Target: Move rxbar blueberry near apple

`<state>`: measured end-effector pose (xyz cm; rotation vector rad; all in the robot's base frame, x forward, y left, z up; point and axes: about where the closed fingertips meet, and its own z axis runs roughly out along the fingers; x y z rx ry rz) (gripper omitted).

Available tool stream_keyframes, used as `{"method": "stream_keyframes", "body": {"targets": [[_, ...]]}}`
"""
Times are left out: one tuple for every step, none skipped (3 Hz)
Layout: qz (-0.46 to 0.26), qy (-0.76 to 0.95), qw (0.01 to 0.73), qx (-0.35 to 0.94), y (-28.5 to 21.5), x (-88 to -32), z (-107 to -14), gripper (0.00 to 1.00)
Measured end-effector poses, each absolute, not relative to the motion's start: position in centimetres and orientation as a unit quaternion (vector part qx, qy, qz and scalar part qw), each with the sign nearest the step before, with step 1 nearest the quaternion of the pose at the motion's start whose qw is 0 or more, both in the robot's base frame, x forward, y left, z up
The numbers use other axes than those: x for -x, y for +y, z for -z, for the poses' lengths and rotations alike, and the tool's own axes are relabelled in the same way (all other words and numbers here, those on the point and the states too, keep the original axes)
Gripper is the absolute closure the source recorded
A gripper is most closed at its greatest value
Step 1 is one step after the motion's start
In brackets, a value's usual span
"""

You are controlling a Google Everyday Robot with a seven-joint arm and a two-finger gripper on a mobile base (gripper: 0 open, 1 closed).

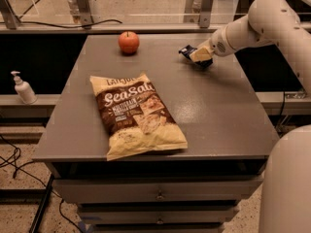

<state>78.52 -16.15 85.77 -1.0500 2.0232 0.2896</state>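
Observation:
The rxbar blueberry (186, 50), a small dark navy bar, is at the back right of the grey table (209, 110). My gripper (199, 56) is shut on its right end and holds it just above the table top. The apple (129, 42), red-orange with a short stem, stands at the back of the table, left of centre, well to the left of the bar and gripper.
A large tan-and-brown chip bag (136, 114) lies flat on the front left of the table. A white pump bottle (22, 88) stands on a lower ledge to the left. My arm (262, 23) reaches in from the right. Drawers sit under the table front.

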Motion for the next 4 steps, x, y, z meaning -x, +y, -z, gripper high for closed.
{"method": "stream_keyframes", "body": {"targets": [[-0.132,0.787,0.417,0.435,-14.17,-78.63,-87.94,1.0],[-0.132,0.786,0.419,0.435,-14.15,-78.66,-88.16,1.0],[-0.13,0.787,0.412,0.44,-14.12,-78.31,-87.75,1.0],[-0.13,0.787,0.411,0.44,-14.09,-78.3,-87.73,1.0]]}}
